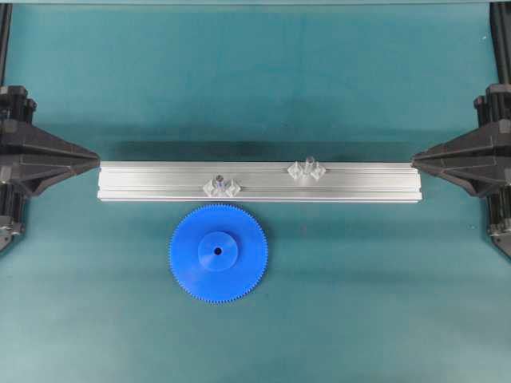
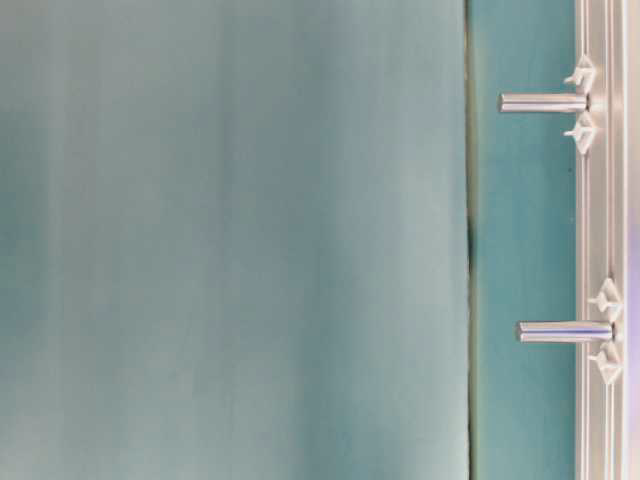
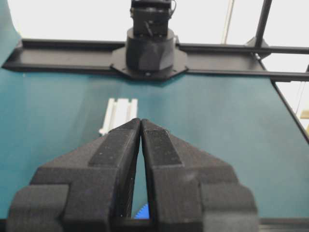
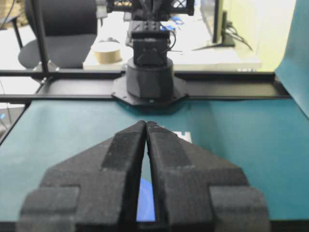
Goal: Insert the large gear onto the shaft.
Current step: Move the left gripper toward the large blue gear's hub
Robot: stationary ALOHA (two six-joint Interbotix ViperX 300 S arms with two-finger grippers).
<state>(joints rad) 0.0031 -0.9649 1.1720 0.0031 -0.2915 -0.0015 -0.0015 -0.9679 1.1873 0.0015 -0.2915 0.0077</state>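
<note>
1. There is one large gear point(image 1: 218, 252). It is bright blue and lies flat on the teal table point(image 1: 255, 80), hub up, just in front of the rail and touching neither pin.
2. There is one silver rail point(image 1: 144, 182), lying crosswise between the two arms.
3. There are two upright pins on the rail, each on its own small clear mount. The shaft point(image 1: 309, 166) is the pale-tipped one, right of the middle. The darker-tipped pin point(image 1: 219, 182) is left of the middle, nearest the gear. Both are bare.
4. There are two grippers. The left gripper point(image 1: 96, 162) and the right gripper point(image 1: 415, 162) each sit just beside one end of the rail, well apart from the gear.
5. The left wrist view shows the left gripper's fingers point(image 3: 123, 145) pressed together at the tips, with nothing between them. The right wrist view shows the same for the right gripper's fingers point(image 4: 169, 150): closed and empty.
6. Only the overhead view shows the whole gear. Each wrist view gives just a blue sliver of it low between the fingers, and only an end of the rail.
7. The table-level view is turned sideways. It alone shows the full length of both pins, but not the gear or the grippers, and which pin is which cannot be told there.
</note>
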